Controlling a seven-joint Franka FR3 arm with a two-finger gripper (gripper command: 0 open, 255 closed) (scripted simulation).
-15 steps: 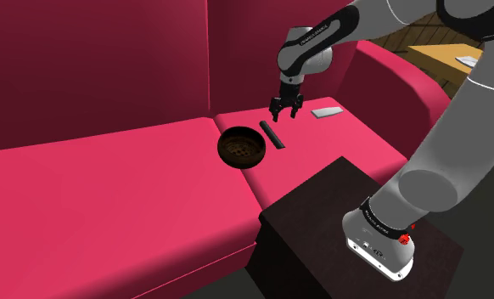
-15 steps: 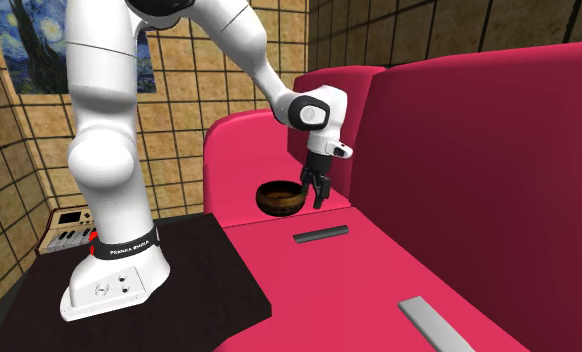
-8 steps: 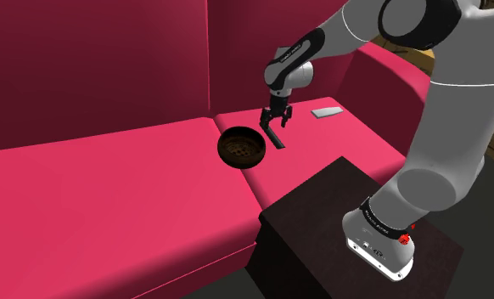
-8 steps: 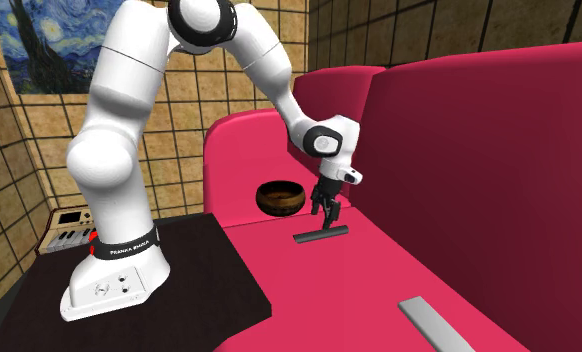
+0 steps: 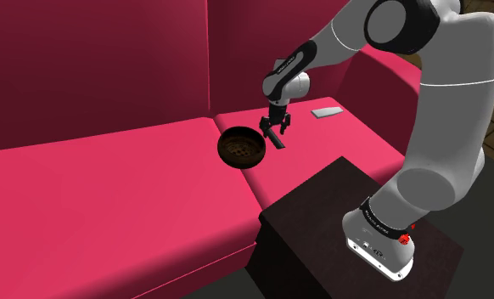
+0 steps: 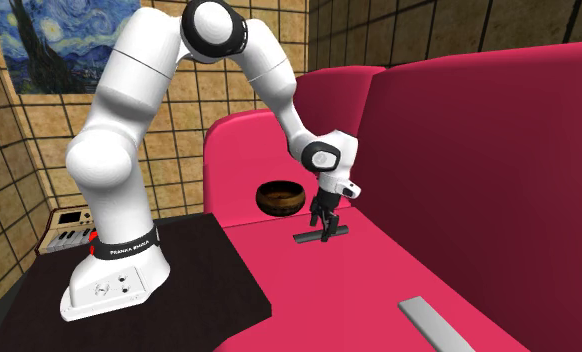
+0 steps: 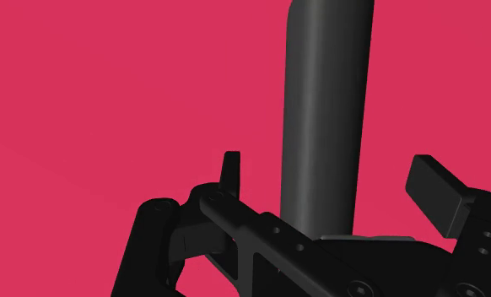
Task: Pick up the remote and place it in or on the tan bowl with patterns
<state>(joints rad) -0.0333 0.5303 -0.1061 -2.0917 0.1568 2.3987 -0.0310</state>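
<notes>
Two fingers [image 7: 438, 192] of the gripper [image 5: 274, 129], at the shoulder view's centre, stand apart around the dark remote [image 7: 328, 101]; closing away from its middle could tilt it, so it slips out.

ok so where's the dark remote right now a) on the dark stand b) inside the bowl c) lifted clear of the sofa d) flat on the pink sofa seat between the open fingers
D: the remote lies flat on the sofa seat, with the gripper open astride it and not touching it; the bowl stands beside it.
</notes>
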